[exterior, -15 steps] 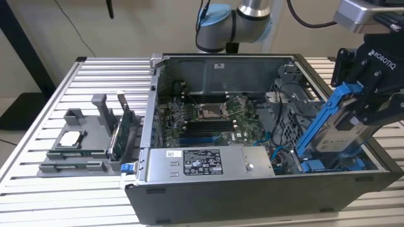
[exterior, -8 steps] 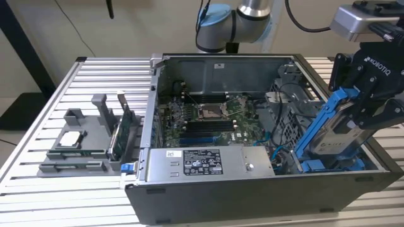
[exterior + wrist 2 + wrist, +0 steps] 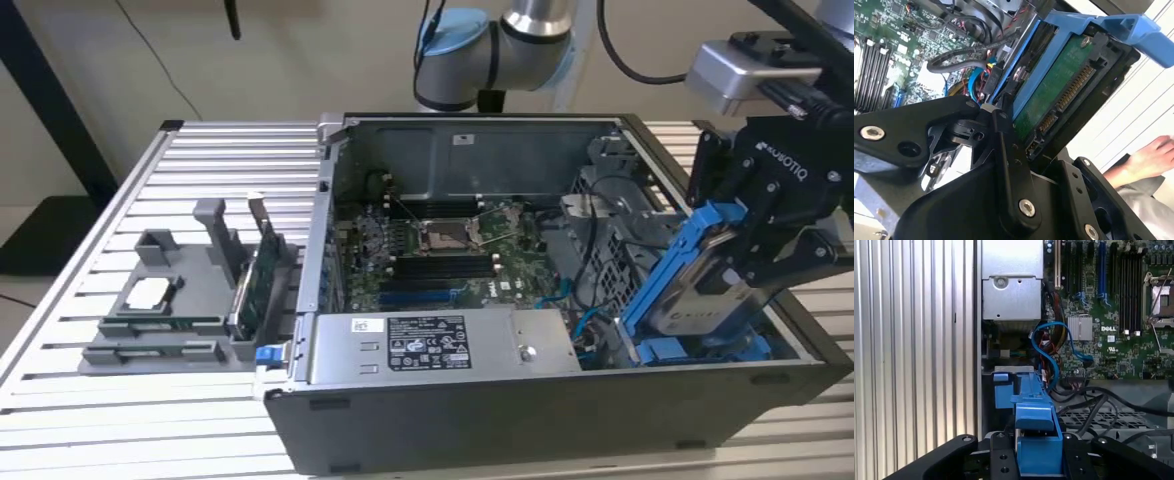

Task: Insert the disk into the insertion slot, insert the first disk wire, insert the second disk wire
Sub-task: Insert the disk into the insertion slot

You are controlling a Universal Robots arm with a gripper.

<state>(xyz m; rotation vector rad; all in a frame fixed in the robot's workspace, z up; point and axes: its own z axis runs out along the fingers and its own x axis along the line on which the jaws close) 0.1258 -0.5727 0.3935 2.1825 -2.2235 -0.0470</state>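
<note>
The disk [image 3: 703, 300] stands nearly upright in its bright blue carrier [image 3: 663, 275], and my gripper [image 3: 731, 262] is shut on it. It hangs over the blue drive bay, the insertion slot [image 3: 701, 350], at the case corner on the exterior view's right. In the second wrist view the disk's green circuit board [image 3: 1054, 95] and connector face the camera, with a black finger [image 3: 1006, 155] against its edge. In the first wrist view the carrier [image 3: 1036, 440] sits between my fingers, above the slot [image 3: 1004, 390]. A blue wire [image 3: 1051, 355] and black wires [image 3: 1094, 405] lie loose beside the bay.
The open computer case [image 3: 534, 420] lies on a slatted metal table [image 3: 134, 400]. Inside it are the power supply [image 3: 427, 345] and the motherboard [image 3: 441, 250]. A grey parts tray [image 3: 174, 300] stands on the exterior view's left. A person's hand [image 3: 1154, 155] rests beyond the case.
</note>
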